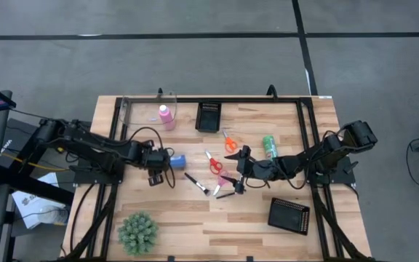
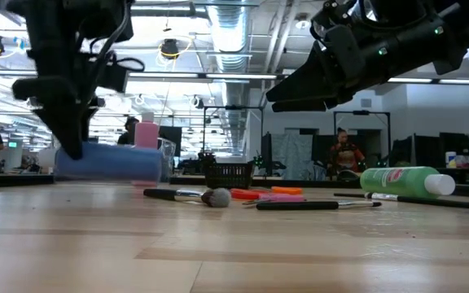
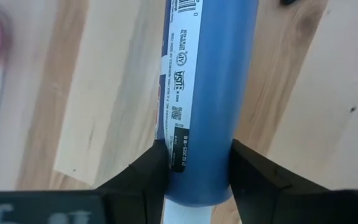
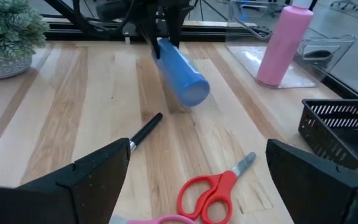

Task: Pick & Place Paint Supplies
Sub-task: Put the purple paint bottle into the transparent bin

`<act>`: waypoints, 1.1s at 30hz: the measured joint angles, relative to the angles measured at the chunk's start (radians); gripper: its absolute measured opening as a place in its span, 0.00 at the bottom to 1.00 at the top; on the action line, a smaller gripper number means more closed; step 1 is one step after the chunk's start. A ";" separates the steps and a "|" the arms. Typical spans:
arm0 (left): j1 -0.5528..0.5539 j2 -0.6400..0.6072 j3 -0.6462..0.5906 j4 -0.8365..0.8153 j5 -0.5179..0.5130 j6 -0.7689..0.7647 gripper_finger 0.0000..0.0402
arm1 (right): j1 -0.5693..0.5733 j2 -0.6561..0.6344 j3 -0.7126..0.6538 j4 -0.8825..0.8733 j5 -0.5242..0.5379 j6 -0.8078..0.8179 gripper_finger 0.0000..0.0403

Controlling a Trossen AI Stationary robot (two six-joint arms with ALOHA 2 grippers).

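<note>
Your left gripper [image 1: 158, 161] pinches the blue bottle [image 1: 177, 161] left of centre in the high view (held above the table), so carry it next; your right gripper [image 1: 236, 177] waits spread by 2 scissors [image 1: 214, 163].

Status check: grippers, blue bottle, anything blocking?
Left gripper closed around blue bottle, which is held above the table. Right gripper open above scissors. Nothing blocking.

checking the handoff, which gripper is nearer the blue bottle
Left. The left gripper has its fingers on either side of the blue bottle; the right gripper sits apart, over the scissors.
</note>
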 joint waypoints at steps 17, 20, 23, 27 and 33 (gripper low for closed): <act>0.000 0.329 0.373 -0.152 -0.094 0.184 0.34 | -0.050 0.000 0.001 0.108 -0.052 -0.007 0.37; 0.000 0.371 0.436 -0.151 -0.113 0.230 0.34 | -0.050 0.000 0.001 0.111 -0.055 -0.012 0.15; 0.000 0.407 0.490 -0.149 -0.131 0.276 0.34 | -0.052 0.000 0.001 0.107 -0.058 -0.016 0.03; 0.000 0.450 0.539 -0.134 -0.145 0.323 0.34 | -0.066 0.000 0.001 0.099 -0.059 0.002 0.03; 0.000 0.469 0.570 -0.085 -0.151 0.357 0.34 | -0.095 0.000 0.001 0.059 -0.059 0.040 0.00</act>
